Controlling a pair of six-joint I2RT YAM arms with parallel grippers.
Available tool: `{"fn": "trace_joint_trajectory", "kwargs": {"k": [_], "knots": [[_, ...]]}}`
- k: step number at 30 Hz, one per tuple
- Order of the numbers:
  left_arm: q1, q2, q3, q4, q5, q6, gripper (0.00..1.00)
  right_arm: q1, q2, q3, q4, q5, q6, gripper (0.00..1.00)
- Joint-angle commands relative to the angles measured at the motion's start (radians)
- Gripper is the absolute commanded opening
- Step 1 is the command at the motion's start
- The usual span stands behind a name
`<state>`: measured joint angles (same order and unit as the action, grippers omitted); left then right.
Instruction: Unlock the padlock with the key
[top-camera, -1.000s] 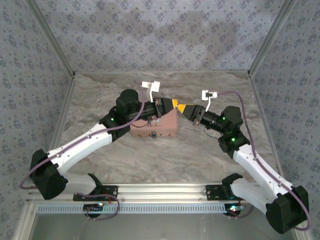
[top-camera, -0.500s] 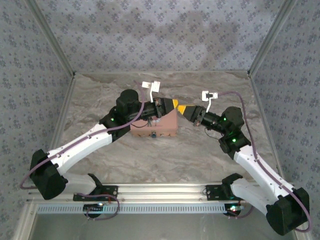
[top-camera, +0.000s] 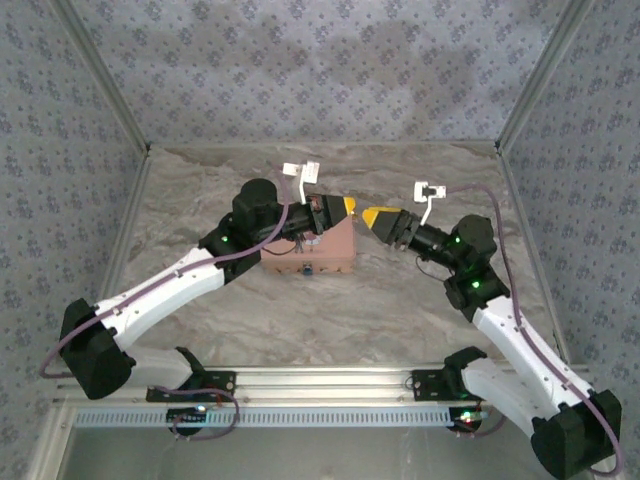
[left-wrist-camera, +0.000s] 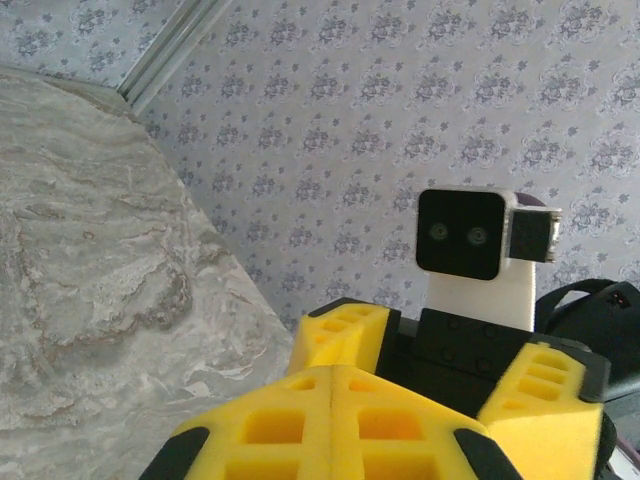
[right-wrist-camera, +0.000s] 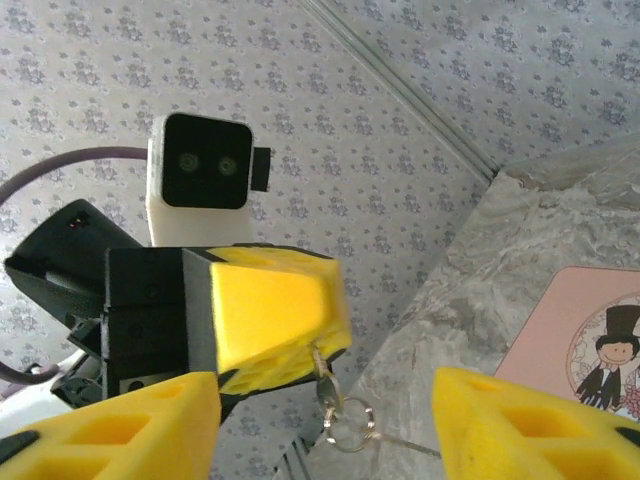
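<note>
Currently the left gripper (top-camera: 346, 207) is pinched fully closed. The key (right-wrist-camera: 326, 380) pokes down from between its yellow tips, with a key ring (right-wrist-camera: 352, 436) dangling beneath. This gripper hangs over the far right corner of the pink box (top-camera: 322, 246). The right gripper (top-camera: 374, 216) faces it, near but apart, jaws spread wide and holding nothing. The padlock (top-camera: 308, 270) sits on the box's near face, too small for detail. The box rests on the marbled table (top-camera: 420, 300).
</note>
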<state>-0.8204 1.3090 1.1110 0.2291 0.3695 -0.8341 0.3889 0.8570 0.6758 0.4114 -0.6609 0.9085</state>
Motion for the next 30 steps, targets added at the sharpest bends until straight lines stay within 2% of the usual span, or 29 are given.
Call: {"fn": "trace_joint_trajectory", "kwargs": {"k": [1,10,18,24,30], "knots": [[-0.002,-0.024,0.004,0.043,-0.017,-0.014,0.00,0.016,-0.014,0.001,0.022,0.038,0.010,0.62],[-0.003,-0.017,-0.011,0.090,-0.012,-0.051,0.00,0.086,0.026,-0.004,0.068,0.072,-0.006,0.61],[-0.003,-0.021,-0.020,0.108,-0.014,-0.063,0.00,0.097,0.041,0.004,0.081,0.067,-0.005,0.46],[-0.003,-0.015,-0.020,0.125,-0.013,-0.079,0.00,0.099,0.046,0.002,0.082,0.070,-0.007,0.42],[-0.004,-0.016,-0.022,0.135,-0.016,-0.081,0.00,0.099,0.059,0.003,0.084,0.067,-0.008,0.33]]}}
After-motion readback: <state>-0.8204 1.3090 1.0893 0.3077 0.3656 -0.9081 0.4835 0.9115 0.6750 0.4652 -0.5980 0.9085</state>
